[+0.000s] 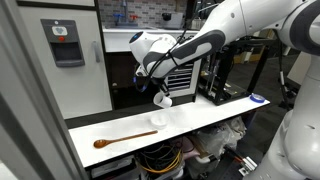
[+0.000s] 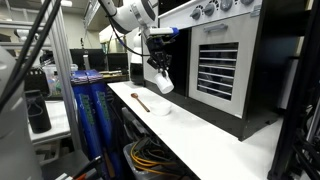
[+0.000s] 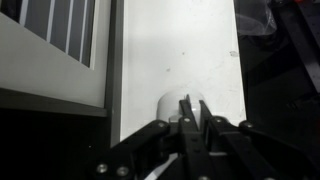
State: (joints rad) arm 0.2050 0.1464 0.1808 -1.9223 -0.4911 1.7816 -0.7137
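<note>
White counter (image 1: 215, 112) underneath, claw (image 1: 160, 93) clenched around tilted white cup (image 1: 165, 101), wooden spoon (image 1: 125, 138) apart.

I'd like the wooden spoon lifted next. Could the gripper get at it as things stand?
Probably not right away: the gripper is shut on a white cup above the counter. The spoon itself lies in the open with nothing on it.
</note>
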